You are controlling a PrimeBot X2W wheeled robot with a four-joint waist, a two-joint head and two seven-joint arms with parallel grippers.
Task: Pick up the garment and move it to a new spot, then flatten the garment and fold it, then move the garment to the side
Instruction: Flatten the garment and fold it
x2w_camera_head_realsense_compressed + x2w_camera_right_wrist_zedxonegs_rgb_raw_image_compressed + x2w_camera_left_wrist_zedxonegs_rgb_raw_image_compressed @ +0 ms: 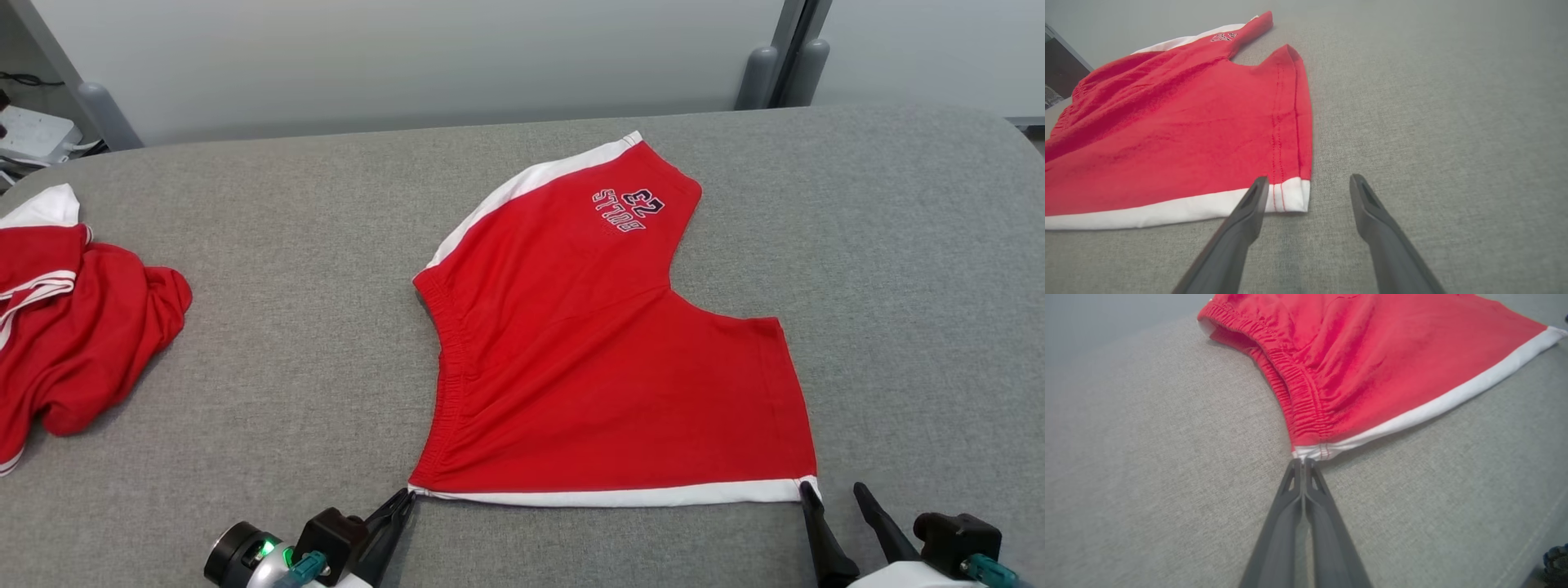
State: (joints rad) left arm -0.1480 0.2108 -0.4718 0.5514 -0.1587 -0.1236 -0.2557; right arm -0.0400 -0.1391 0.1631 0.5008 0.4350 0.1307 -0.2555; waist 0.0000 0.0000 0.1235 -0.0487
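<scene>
The garment (604,359) is a pair of red shorts with white side stripes and a dark "BULLS 23" print, spread flat on the grey padded table (286,327). Its waistband (1294,384) faces left and its legs point right. My left gripper (406,494) is shut, its tips pinching the near waistband corner (1306,451) on the white stripe. My right gripper (831,487) is open at the near leg-hem corner (1292,196). One of its fingers (1251,204) lies over the white stripe, while the other rests on bare table to the right of the hem.
A second crumpled red and white garment (73,327) is heaped at the table's left edge. A pale wall with grey posts (763,77) runs behind the table. Bare grey table (1433,102) lies to the right of the shorts.
</scene>
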